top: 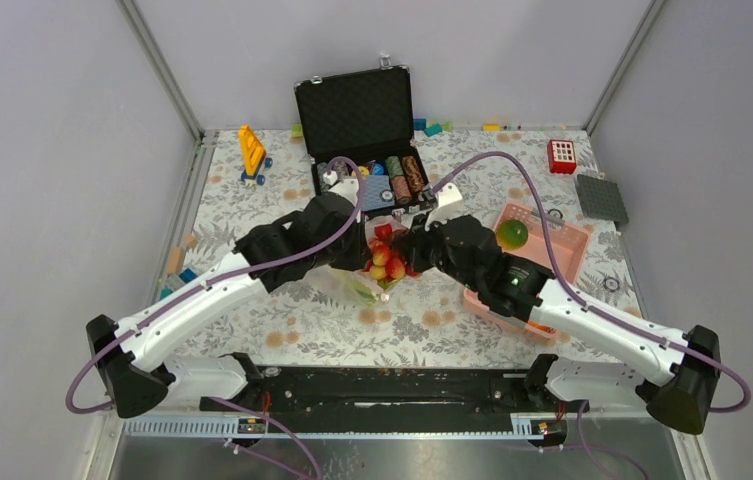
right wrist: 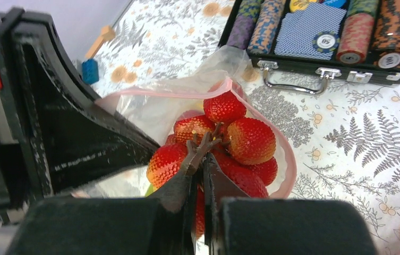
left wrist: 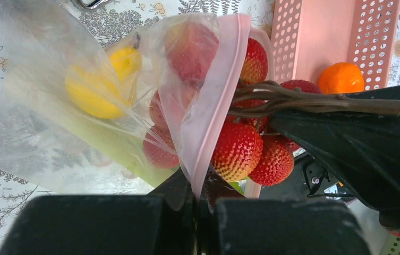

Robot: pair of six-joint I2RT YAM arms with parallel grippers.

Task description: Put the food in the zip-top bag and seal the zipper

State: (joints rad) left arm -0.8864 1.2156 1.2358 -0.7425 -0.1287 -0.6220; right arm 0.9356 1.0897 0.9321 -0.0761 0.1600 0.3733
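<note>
The clear zip-top bag (left wrist: 38, 133) hangs with its mouth held open; its pink zipper strip (left wrist: 216, 95) is pinched in my left gripper (left wrist: 204, 191), which is shut on it. A yellow fruit (left wrist: 94, 93) and a pale-green celery stalk (left wrist: 115, 151) lie inside the bag. My right gripper (right wrist: 202, 170) is shut on the brown stem of the red cluster (right wrist: 243, 141), which hangs partly inside the bag mouth (right wrist: 288, 159). In the top view both grippers meet at the cluster (top: 387, 258). An orange (left wrist: 341, 78) and a green round fruit (top: 512, 234) sit in the pink basket.
The pink slatted basket (top: 572, 245) stands right of the bag. An open black case with poker chips (top: 397, 180) lies behind it. A yellow toy (top: 252, 152), a red block (top: 561, 156) and a grey plate (top: 601, 198) stand at the back.
</note>
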